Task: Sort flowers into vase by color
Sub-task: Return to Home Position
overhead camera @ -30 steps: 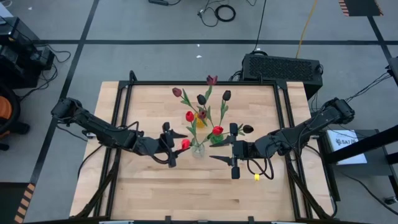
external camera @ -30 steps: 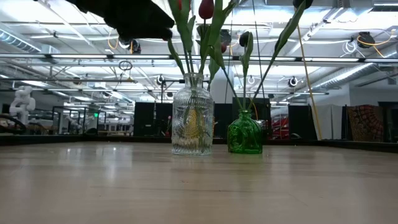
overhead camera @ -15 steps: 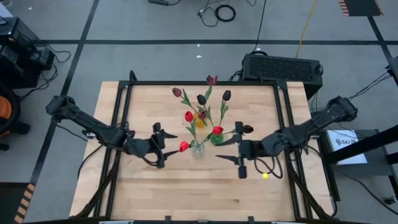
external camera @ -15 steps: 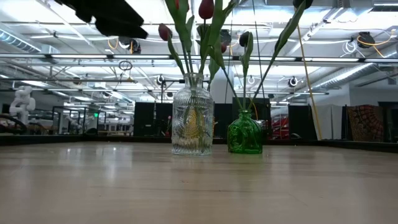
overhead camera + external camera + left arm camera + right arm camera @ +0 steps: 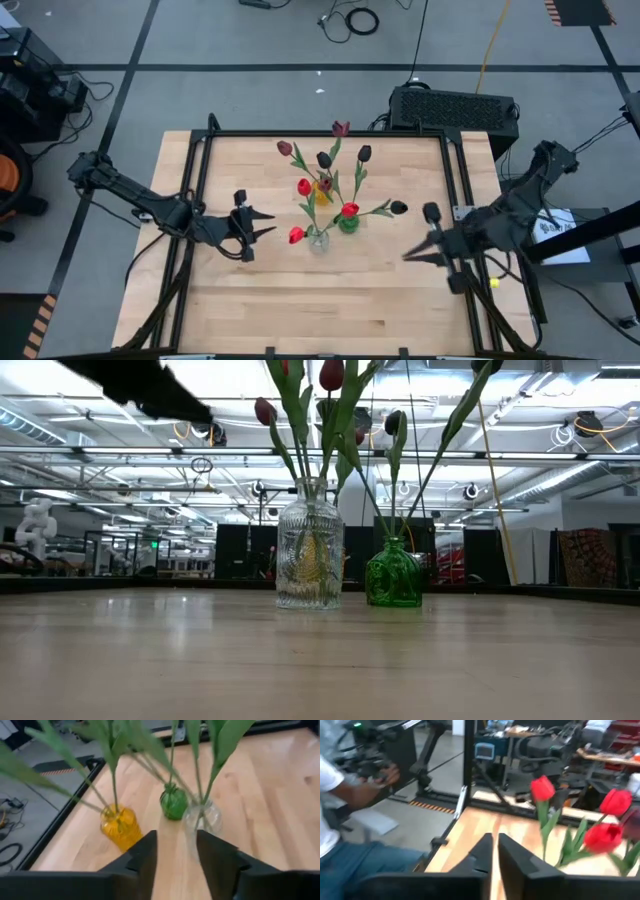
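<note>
Drawn back from the vases [image 5: 318, 238]: left gripper [image 5: 268, 223] fingers apart, empty; right gripper [image 5: 408, 256] fingers nearly closed. Flowers [image 5: 349, 210] all in vases mid-table [image 5: 250, 300]; likely light, bendy, best pinched mid-stem.

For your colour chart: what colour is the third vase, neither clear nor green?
Amber-yellow vase; best in left wrist view.

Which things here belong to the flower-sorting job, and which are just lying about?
Job:
- flowers, standing in the vases
- transparent vase
- green vase
- yellow vase
- left end effector, open, left of the vases
- right end effector, right of them

Lying about:
- black box, far side
- cables
- a person, in the right wrist view
</note>
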`<control>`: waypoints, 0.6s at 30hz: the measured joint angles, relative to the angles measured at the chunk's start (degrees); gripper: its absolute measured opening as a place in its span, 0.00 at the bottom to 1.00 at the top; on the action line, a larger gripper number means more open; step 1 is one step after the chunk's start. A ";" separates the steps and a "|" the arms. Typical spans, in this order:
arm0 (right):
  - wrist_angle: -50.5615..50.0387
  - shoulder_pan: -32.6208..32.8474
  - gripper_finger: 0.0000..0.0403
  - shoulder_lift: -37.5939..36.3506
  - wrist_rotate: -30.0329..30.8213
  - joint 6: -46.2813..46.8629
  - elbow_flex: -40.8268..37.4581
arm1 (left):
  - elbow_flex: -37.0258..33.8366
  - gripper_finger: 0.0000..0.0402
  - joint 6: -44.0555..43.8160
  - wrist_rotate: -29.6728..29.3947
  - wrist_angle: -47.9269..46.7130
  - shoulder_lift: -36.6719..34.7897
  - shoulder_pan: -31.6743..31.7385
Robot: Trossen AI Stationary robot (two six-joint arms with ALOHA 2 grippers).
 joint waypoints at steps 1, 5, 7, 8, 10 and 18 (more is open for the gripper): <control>-0.91 1.56 0.03 -1.13 0.92 0.77 -0.90 | -1.00 0.33 -0.05 -0.01 0.15 -0.54 0.21; -2.84 6.98 0.03 -4.89 2.12 5.83 -5.65 | -4.63 0.20 -2.35 -2.21 0.18 -2.56 0.96; -2.50 8.77 0.02 -6.01 3.80 8.26 -8.43 | -5.03 0.15 -5.46 -4.72 -3.09 -2.79 1.29; -2.04 9.56 0.01 -6.34 5.53 9.32 -9.95 | -5.09 0.13 -6.23 -5.42 -5.53 -2.77 1.41; -0.51 10.54 0.00 -6.62 8.80 10.24 -13.18 | -5.14 0.11 -7.39 -5.33 -8.30 -2.59 1.58; 27.23 7.82 0.00 -6.61 7.17 8.36 -32.77 | -5.11 0.06 -5.41 -4.65 0.21 -2.23 1.54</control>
